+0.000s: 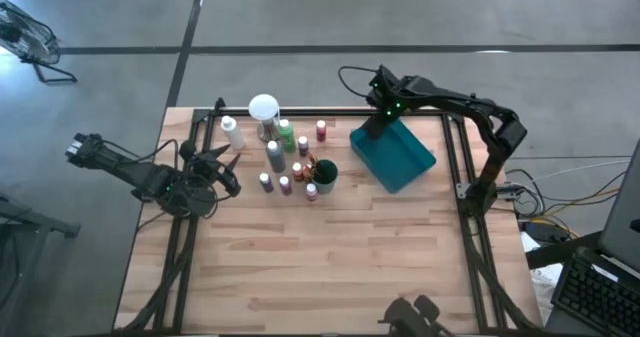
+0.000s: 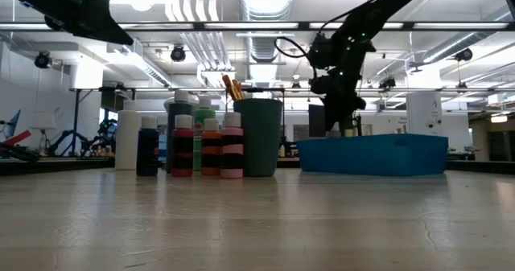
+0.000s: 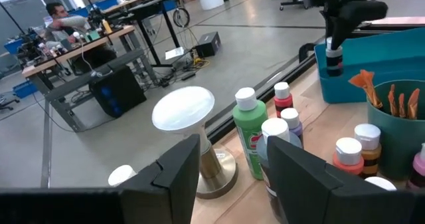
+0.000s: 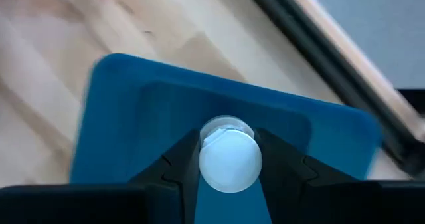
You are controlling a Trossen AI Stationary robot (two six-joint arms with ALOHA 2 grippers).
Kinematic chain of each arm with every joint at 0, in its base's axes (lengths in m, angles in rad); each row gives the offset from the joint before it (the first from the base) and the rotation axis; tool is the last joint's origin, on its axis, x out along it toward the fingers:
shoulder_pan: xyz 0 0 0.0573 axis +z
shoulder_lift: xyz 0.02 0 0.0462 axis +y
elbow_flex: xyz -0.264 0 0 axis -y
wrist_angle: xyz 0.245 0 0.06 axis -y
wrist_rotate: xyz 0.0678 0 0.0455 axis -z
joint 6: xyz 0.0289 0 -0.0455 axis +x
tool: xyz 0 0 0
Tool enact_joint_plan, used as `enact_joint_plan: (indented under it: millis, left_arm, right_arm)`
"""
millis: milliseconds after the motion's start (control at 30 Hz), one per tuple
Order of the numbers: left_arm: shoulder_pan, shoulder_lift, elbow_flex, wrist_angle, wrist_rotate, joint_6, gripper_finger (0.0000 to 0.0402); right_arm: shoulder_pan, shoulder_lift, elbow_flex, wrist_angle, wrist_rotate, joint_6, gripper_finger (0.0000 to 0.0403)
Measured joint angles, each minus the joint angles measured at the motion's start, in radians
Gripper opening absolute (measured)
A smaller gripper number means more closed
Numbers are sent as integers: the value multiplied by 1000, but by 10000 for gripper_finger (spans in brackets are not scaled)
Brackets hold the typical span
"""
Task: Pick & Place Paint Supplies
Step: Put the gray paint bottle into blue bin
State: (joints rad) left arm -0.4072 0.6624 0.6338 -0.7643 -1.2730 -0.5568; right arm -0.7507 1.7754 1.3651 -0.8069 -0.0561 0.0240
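Over the teal tray, right pincer clamping white-capped paint bottle, upright, cap upward

Two black jointed arms; green indicator light; dark cables

Open-plan robotics lab: workbenches, exposed ceiling ducts, concrete floor.

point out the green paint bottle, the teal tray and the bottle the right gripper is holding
green paint bottle (image 3: 250, 141): left wrist view, on its green body.
teal tray (image 1: 400, 159): high view, on its bare floor.
held bottle (image 4: 229, 159): right wrist view, on its white cap, between the right gripper's fingers, above the tray.
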Motion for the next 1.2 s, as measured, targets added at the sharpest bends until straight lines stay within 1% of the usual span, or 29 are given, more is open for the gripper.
enact_joint_plan:
  millis: [267,400,600,767,1200]
  left_arm:
    - [0,0,0,-1,16,0,181]
    - [0,0,0,-1,16,0,181]
    - [0,0,0,0,16,9,181]
    - [0,1,0,0,24,38,181]
    - [0,1,0,0,33,37,181]
  right_arm:
    - [-81,-1,-24,2,7,-17,116]
    - [-102,-2,-40,24,7,-27,116]
    - [-104,-2,-51,60,5,-43,116]
    - [-104,-2,-52,62,5,-52,116]
    - [-120,-2,-54,61,3,-69,116]
